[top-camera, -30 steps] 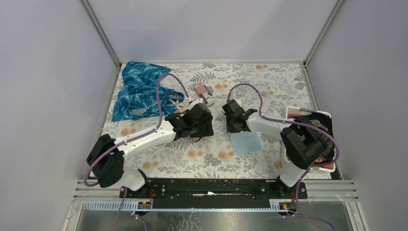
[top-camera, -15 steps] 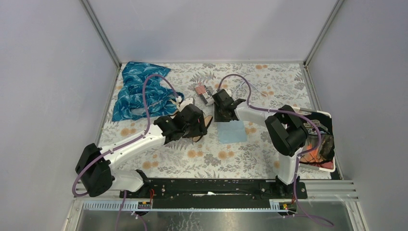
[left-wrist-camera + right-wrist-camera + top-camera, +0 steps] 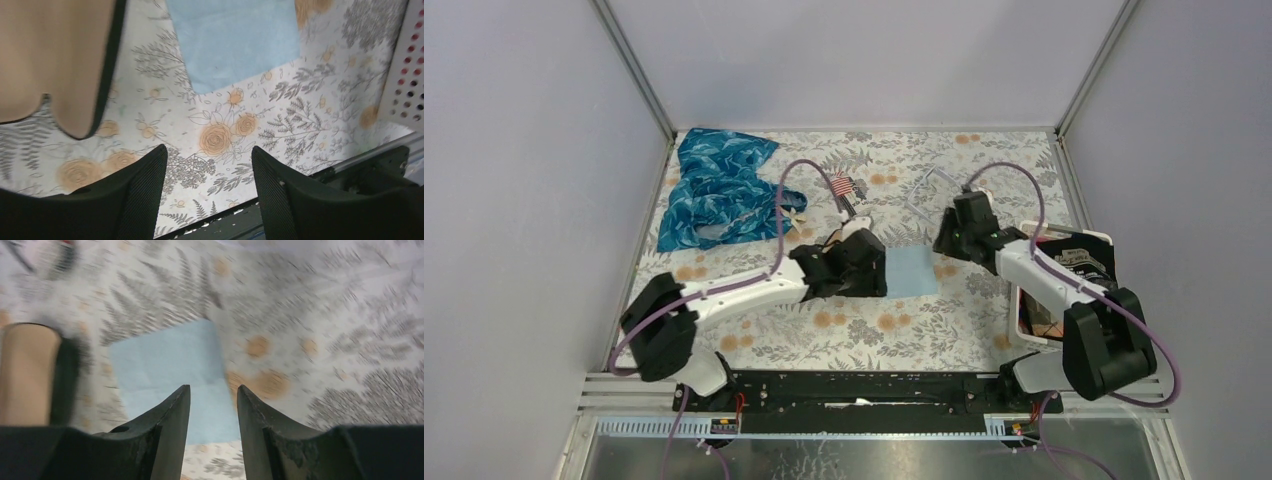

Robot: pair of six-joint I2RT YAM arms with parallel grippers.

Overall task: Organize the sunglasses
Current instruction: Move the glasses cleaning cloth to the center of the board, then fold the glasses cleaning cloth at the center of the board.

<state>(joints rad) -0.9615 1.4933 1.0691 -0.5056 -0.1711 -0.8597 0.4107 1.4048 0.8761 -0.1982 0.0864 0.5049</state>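
Note:
The brown-tinted sunglasses do not show clearly in any view. A light blue cloth [image 3: 911, 270] lies flat mid-table; it also shows in the left wrist view [image 3: 235, 40] and the right wrist view [image 3: 170, 365]. An open black case with tan lining [image 3: 50, 60] lies left of the cloth, and also shows in the right wrist view [image 3: 27, 372]. My left gripper [image 3: 867, 268] hovers at the cloth's left edge over the case, open and empty [image 3: 208, 150]. My right gripper [image 3: 946, 238] is just right of the cloth, open and empty [image 3: 213, 388].
A crumpled blue patterned cloth [image 3: 719, 190] lies at the back left. A small striped item [image 3: 841, 185] and faint clear-framed glasses [image 3: 927, 188] lie behind the grippers. A white perforated tray [image 3: 1069, 238] with dark items stands at the right edge.
The light blue cloth slid back and left, then stayed. My right gripper swung left, then back to the cloth's right side. My left gripper moved right over the case.

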